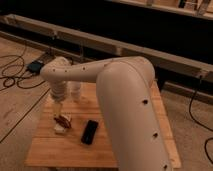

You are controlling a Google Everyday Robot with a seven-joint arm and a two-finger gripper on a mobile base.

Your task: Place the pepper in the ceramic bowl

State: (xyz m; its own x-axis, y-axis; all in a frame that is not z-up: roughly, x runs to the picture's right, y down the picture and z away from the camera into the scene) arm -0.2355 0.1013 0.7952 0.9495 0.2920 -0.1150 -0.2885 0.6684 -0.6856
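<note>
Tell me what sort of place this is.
Probably a lab or workshop: bare concrete floor, loose cables across it, and a long metal rail behind a small wooden table. The arm's tool hangs low over the table, at the pepper.
</note>
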